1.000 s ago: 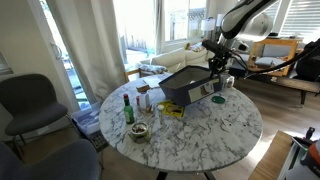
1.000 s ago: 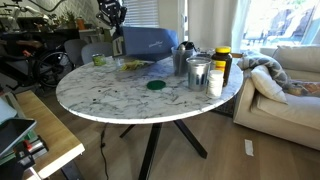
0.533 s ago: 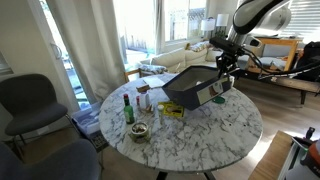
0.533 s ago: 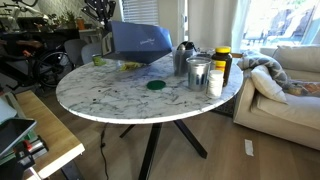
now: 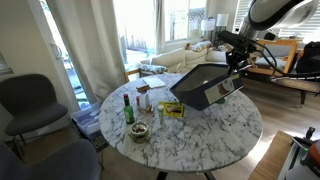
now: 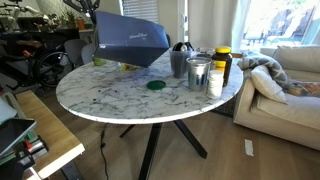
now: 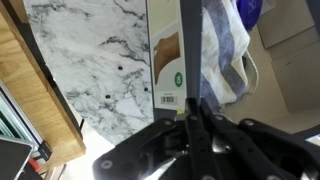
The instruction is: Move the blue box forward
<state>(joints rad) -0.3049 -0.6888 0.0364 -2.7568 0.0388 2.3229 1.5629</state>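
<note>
Clamping one tilted blue box (image 5: 203, 86), one gripper (image 7: 190, 110), one marble table (image 5: 205, 132)

No wording can be read anywhere. In the wrist view, a pale label (image 7: 174, 85) on the blue box (image 7: 190, 40) carries a green round mark and what looks like a barcode, both too small to make out. In an exterior view, a faint pale marking (image 6: 135, 37) on the box's broad face is too blurred to read.
</note>
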